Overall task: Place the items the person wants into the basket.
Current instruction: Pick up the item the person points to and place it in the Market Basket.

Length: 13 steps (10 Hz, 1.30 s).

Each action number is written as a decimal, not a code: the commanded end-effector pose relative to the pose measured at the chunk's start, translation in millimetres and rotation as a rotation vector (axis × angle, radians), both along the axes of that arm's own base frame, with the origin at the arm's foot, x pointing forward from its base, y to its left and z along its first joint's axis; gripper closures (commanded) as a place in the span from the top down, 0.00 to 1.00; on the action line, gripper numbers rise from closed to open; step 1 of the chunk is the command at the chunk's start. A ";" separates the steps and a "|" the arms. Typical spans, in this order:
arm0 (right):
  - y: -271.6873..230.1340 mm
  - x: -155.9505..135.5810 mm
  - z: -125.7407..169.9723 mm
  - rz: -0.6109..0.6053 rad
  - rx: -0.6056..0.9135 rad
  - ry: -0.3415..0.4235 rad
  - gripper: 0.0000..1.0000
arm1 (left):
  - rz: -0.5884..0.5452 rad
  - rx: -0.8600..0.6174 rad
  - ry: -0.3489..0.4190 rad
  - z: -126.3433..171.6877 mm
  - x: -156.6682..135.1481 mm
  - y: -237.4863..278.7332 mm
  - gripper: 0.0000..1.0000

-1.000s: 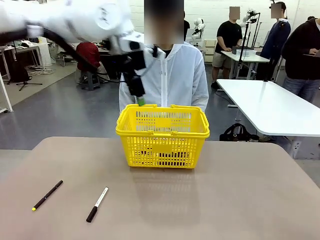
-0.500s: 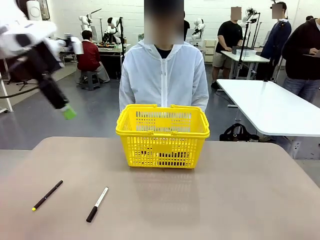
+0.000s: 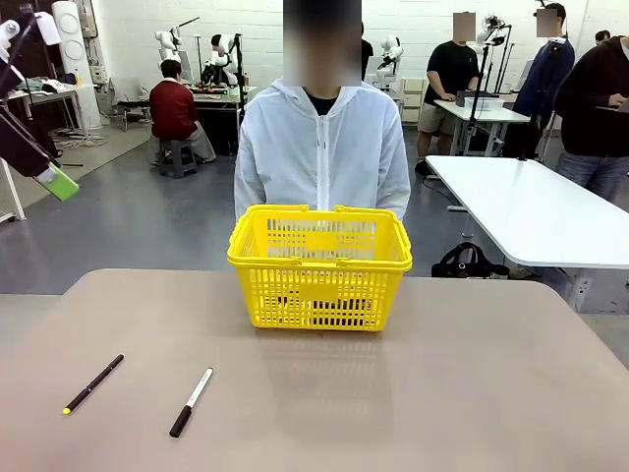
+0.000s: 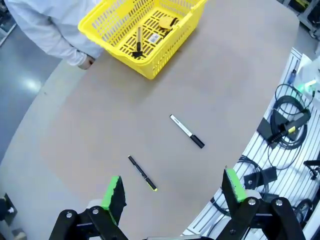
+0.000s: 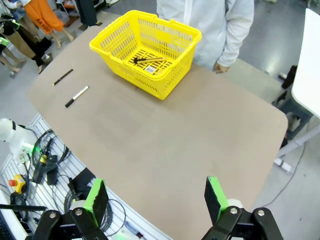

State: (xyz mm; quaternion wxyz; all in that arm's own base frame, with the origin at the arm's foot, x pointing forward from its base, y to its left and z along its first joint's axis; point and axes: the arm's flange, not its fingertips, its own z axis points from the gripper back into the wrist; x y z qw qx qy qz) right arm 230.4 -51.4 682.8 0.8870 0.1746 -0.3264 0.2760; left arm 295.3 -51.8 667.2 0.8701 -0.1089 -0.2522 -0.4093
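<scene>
Two tools (image 4: 172,187) (image 5: 152,197) apparently empty above table (image 3: 442,393)

Sitting upright at the table's far middle: bright yellow lattice basket (image 3: 319,267), handles folded down along the rim. Lying on its floor: slim tan-and-black claw hammer (image 4: 139,42) and, near it, small rounded yellow tape measure (image 4: 165,23). Standing just behind, facing across: person in white zip-up jacket (image 3: 321,147).
</scene>
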 end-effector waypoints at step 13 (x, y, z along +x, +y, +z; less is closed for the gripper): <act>1.4 0.8 -1.1 0.001 -0.002 0.001 1.00 | 0.051 -0.209 0.021 -7.0 18.0 55.0 1.00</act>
